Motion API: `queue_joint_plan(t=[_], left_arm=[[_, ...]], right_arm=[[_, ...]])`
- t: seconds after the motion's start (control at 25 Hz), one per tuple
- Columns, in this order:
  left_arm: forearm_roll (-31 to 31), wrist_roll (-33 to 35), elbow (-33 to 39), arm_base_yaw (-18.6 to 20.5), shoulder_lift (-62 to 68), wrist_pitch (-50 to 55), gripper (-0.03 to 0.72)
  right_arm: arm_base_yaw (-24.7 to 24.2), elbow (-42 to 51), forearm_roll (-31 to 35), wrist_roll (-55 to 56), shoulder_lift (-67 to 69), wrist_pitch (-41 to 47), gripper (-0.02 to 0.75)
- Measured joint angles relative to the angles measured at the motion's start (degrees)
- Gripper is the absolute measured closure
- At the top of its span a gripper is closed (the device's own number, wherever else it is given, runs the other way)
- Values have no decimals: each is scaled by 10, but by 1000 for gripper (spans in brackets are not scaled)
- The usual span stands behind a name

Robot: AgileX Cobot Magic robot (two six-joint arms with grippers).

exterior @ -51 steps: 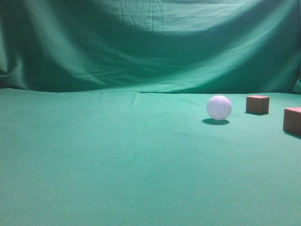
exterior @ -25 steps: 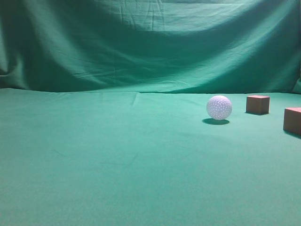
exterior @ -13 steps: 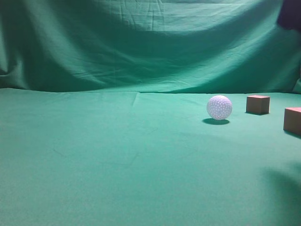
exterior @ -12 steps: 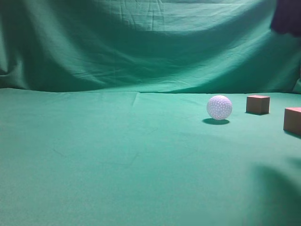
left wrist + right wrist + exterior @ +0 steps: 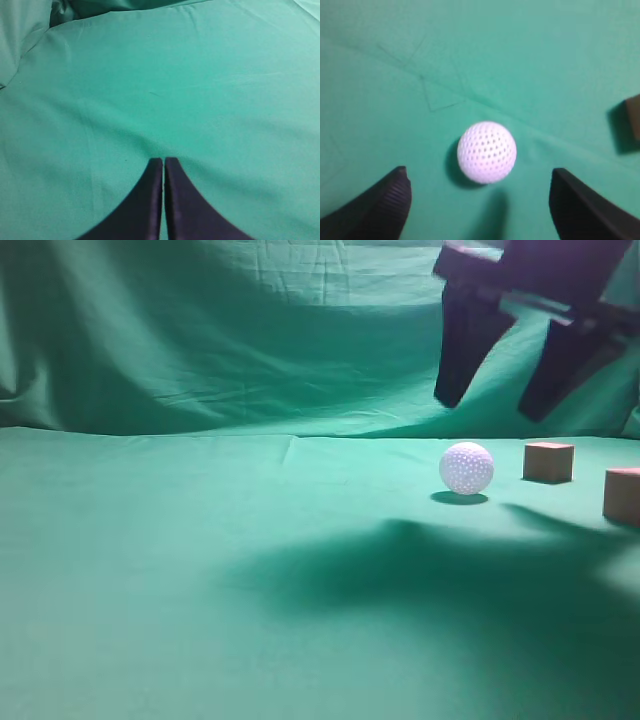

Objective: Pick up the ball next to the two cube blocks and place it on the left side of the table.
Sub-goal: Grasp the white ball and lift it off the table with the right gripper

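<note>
The white dimpled ball rests on the green table at the right, left of two reddish-brown cubes. My right gripper hangs open above the ball, its dark fingers spread wide. In the right wrist view the ball lies just ahead of the open gripper, between the lines of the two fingertips, and one cube shows at the right edge. My left gripper is shut and empty over bare cloth; it is out of the exterior view.
A green cloth backdrop rises behind the table. The right arm casts a wide shadow over the cloth in front of the ball.
My right gripper has come in from the top right corner and moved left and down, open, to above the ball. Its shadow has spread over the cloth. Ball and cubes have not moved.
</note>
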Motion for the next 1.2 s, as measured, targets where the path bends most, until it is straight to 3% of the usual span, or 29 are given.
queue_joint_plan(t=[0.4,0.6,0.64,0.84,1.08,1.2], left_arm=[[0,0,0,0,0,0,688],[0,0,0,0,0,0,688],[0,0,0,0,0,0,688],[0,0,0,0,0,0,688],[0,0,0,0,0,0,688],[0,0,0,0,0,0,688]], right_arm=[[0,-45,4,-37,99,-40,195],[0,-46,4,-39,106,-58,437],[0,-46,4,-40,106,-59,457],[0,-71,4,-43,107,-38,445],[6,-223,70,-50,108,46,445],[37,-298,92,-76,113,47,445]])
